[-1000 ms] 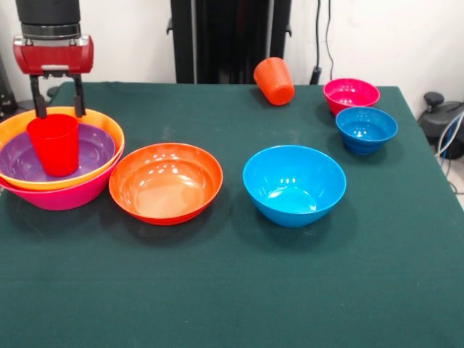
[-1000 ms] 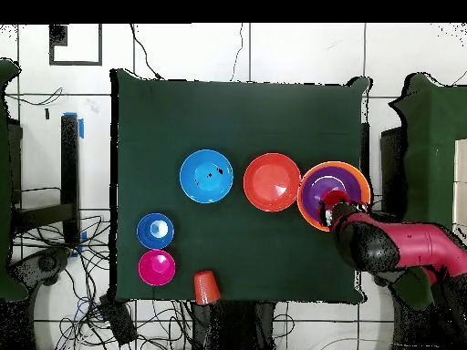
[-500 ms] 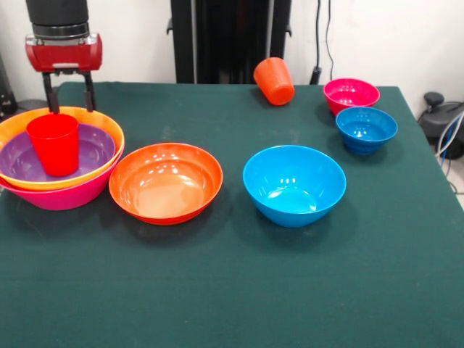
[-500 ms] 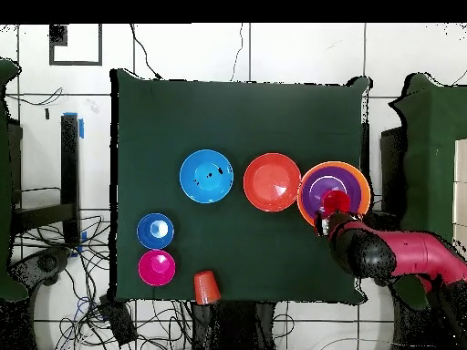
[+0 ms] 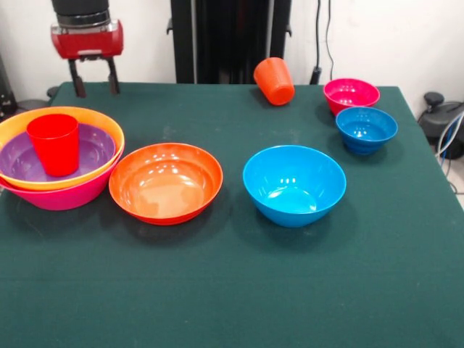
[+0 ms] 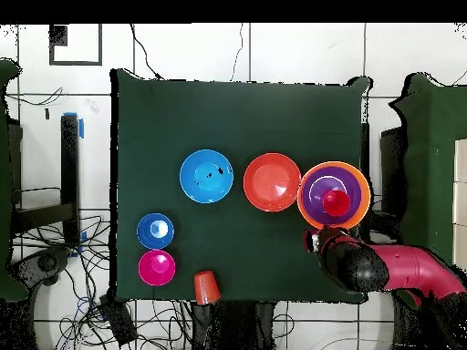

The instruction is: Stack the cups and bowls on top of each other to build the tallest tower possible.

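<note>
Tower (image 5: 61,170) of nested bowls sits at one end of the counter (image 5: 290,290), against its side edge, with the red cup (image 5: 54,143) upright inside the purple bowl (image 5: 94,148). We judge the next piece is best lowered level and centred so it nests. The gripper (image 5: 93,76) hangs empty above the counter, jaws apart, just behind the tower. The red-orange bowl (image 5: 166,181) lies just beside the tower.
</note>
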Action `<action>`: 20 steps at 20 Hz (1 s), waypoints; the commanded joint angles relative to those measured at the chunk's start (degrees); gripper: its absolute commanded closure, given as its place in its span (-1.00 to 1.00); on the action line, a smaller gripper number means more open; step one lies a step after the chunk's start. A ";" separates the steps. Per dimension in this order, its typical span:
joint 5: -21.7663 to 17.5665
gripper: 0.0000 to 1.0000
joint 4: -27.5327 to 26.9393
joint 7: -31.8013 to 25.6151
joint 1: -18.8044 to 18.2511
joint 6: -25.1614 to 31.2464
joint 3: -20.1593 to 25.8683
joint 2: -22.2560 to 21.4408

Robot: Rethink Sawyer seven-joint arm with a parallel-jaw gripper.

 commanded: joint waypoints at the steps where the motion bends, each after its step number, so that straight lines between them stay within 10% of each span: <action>1: 4.33 -1.00 8.38 3.57 2.61 1.66 -1.68 -3.33; 10: 9.55 -1.00 13.15 4.71 2.79 -0.77 -0.88 -5.28; 20: 4.14 -1.00 10.94 11.41 13.02 -12.11 -8.28 1.60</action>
